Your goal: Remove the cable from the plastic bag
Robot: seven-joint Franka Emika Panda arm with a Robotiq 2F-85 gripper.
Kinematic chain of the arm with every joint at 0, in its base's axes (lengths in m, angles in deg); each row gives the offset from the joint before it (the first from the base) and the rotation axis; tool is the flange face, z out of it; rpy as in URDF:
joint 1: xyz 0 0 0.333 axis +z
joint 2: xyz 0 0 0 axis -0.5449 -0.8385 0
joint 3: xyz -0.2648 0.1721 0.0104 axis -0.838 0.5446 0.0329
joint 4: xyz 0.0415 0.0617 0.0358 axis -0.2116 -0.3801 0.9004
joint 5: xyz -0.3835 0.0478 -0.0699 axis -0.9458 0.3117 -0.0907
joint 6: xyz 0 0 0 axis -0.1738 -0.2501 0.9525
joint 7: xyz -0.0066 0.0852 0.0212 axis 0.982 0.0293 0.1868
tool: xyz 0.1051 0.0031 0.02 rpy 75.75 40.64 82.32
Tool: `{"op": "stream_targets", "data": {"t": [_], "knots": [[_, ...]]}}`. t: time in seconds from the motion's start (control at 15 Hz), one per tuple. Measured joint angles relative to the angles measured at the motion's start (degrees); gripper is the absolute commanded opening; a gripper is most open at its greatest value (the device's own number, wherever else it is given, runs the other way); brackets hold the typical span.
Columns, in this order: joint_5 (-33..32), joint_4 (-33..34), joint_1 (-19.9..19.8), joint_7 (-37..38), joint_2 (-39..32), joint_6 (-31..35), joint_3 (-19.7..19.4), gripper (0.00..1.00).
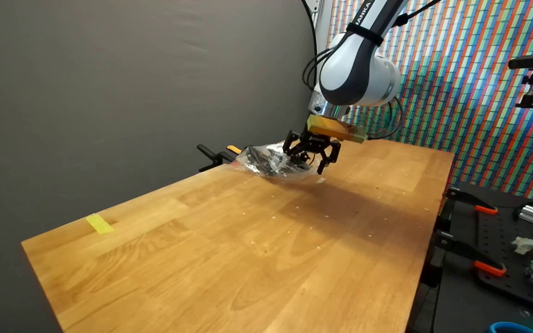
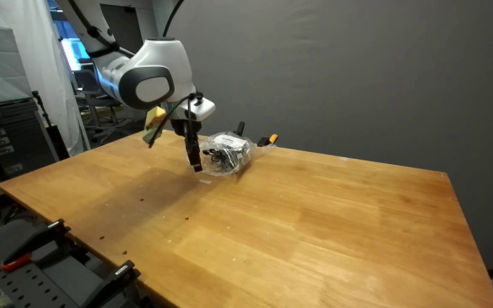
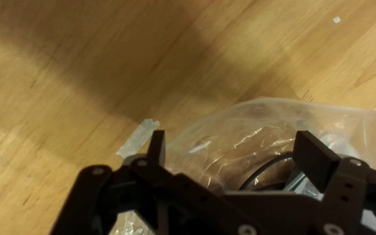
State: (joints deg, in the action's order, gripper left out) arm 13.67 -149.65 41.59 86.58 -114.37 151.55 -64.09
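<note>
The clear plastic bag lies near the table's back edge in both exterior views (image 1: 266,162) (image 2: 240,160), with a white label and dark items inside. In the wrist view the bag (image 3: 233,127) spreads under and between the fingers. The black cable shows as a thin curve inside the bag in the wrist view (image 3: 263,167) and as a dark bundle in an exterior view (image 2: 217,157). My gripper (image 3: 230,137) is open, its fingers wide apart with nothing held. It points down at the bag's near end in both exterior views (image 1: 304,161) (image 2: 196,167). The gripper body hides part of the cable.
The wooden table (image 1: 229,259) bears small white specks and a pale tape strip (image 3: 139,137) by the bag. A yellow tape piece (image 1: 100,223) lies at the left in the first exterior view. A black clamp (image 1: 211,155) stands at the edge behind the bag. A side bench (image 2: 45,278) adjoins.
</note>
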Motion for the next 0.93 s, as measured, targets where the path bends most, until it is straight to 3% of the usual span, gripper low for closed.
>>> {"op": "stream_targets", "data": {"t": [0.4,0.93], "knots": [[-0.1,2.7,2.8,0.5,-2.9,5.8,-3.2,1.00],[0.0,4.7,3.7,0.8,-3.3,7.6,-4.8,1.00]]}}
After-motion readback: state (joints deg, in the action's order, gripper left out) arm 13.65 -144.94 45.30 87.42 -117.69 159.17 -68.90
